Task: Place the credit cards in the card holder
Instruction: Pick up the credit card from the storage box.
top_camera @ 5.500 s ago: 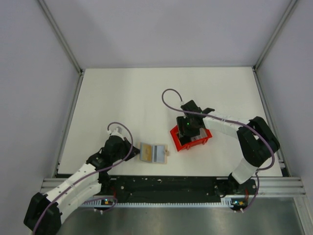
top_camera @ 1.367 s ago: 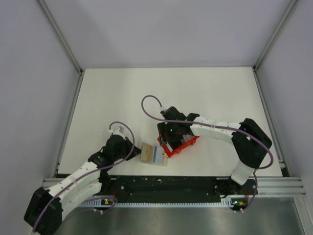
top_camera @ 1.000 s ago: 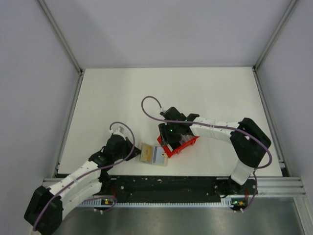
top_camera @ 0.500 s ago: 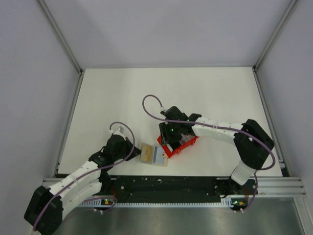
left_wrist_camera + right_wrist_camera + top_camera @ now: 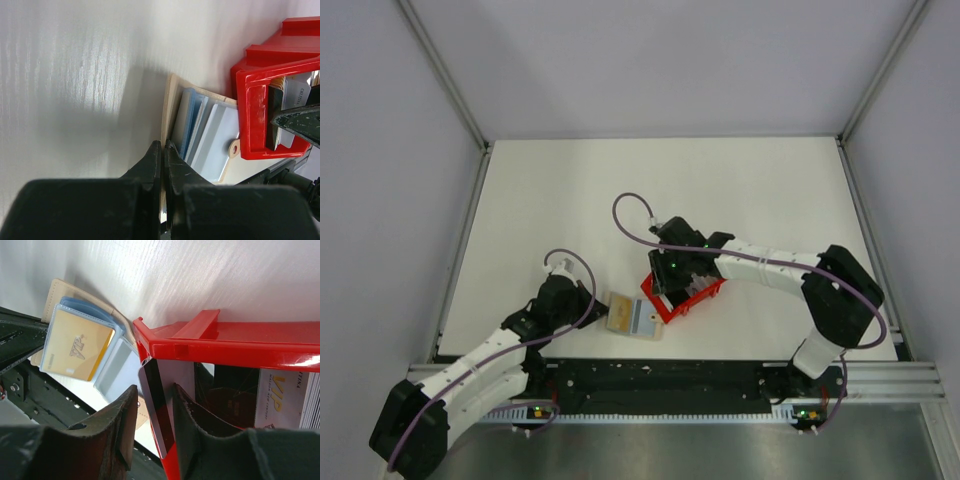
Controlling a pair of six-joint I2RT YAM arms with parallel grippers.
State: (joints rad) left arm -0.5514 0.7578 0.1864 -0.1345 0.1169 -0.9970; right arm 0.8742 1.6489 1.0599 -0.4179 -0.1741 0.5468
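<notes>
The left claw (image 5: 162, 149) is squeezed together on the left edge of the card holder (image 5: 632, 318), pinching the tan flap. My guess is it's acting as an anchor so the wallet lies open and doesn't skid when a card gets pushed in. The holder lies flat on the table (image 5: 580, 200) close to the front rail (image 5: 670, 372), clear sleeves up. A gold card (image 5: 75, 351) already sits in one sleeve, and the sleeve next to it looks empty.

Hard against it is the red tray (image 5: 667, 306). Its corner touches or overlaps the holder's right edge, can't tell which. The right claw (image 5: 154, 390) is closing on a black card (image 5: 156, 415) edge-on at that tray corner, the card standing against the inner wall. There are more cards in the tray, a white VIP one (image 5: 280, 400) among them.

Room is tight here, with the tray wall on one side, the left claw on the other and the rail just below. There's plenty of bare table toward the back though, so lifting over the wall looks like the easy way out.
</notes>
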